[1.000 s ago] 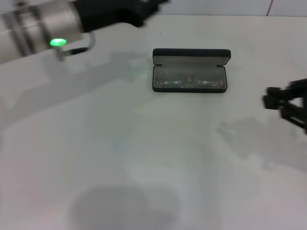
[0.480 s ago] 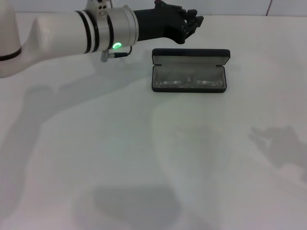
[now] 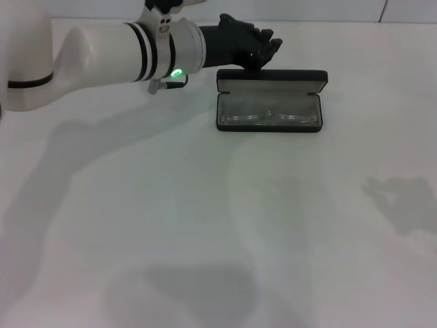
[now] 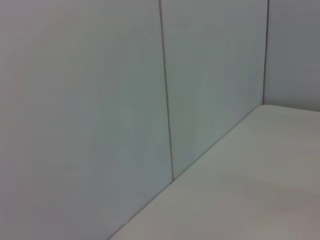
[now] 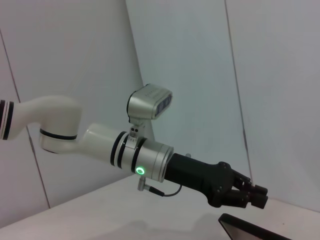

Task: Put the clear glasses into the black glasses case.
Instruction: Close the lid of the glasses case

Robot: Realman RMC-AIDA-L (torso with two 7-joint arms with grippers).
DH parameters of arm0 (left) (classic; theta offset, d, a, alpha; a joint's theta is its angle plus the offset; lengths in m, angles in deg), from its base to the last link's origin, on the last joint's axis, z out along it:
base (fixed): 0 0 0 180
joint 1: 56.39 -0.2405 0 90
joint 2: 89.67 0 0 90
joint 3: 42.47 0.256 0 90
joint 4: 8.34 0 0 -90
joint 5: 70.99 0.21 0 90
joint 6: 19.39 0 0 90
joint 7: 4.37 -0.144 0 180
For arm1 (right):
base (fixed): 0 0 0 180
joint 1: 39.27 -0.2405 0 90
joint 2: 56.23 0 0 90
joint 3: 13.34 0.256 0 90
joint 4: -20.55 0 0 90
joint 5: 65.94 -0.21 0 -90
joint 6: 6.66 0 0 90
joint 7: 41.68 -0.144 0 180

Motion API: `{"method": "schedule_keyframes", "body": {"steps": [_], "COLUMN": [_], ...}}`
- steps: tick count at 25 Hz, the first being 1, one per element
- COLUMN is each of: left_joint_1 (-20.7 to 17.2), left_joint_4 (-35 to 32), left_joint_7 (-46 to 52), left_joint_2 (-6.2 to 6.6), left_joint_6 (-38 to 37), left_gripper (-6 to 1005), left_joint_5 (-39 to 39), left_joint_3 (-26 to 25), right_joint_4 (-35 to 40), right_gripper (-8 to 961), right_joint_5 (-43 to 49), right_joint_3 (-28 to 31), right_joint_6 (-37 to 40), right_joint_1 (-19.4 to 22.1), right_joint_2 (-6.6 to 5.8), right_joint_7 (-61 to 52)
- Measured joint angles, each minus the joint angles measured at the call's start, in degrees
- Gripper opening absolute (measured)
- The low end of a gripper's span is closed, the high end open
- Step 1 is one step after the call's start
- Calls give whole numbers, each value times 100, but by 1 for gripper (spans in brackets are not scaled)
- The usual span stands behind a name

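Left pincer (image 3: 272, 49) lower, beside black glasses case (image 3: 270, 100)

The robot's left arm reaches in from the left side of the head view, a thick white tube with black bands near the wrist and a small green light glowing on the silver wrist ring. It stretches nearly level toward the far middle of the scene. At its end is the left gripper (image 3: 270, 49), black, with its fingers drawn close together at the tips. The right wrist view shows the same left gripper (image 5: 255, 196) from the side, a camera housing mounted above the wrist. The right arm is out of sight.
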Motion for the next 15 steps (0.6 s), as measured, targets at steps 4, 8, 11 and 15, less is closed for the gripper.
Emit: {"method": "schedule_keyframes", "body": {"steps": [4,8,11,15], "left_joint_1": [39,29,43,51], "left_joint_4": [77,88,136,151], "left_joint_7": [0,-15,-23,-7], "left_joint_2": [-1,-2,-1,-2], "left_joint_6": [6,4,4,6], "left_gripper": [186,189,192,190], "left_joint_5": [0,1,11,13], "left_joint_3": [1,1,11,211], "right_joint_4": [-149,-283,-309,-345], "right_gripper": [116,117,118,119], "right_joint_5": [-93,-146,-152,-156], "right_joint_3": [5,7,9,13], "right_joint_6": [1,17,26,35], "right_joint_1": [-28,-53,-60,-67], "right_joint_2": [0,0,0,0], "right_joint_7": [62,134,144,152]}}
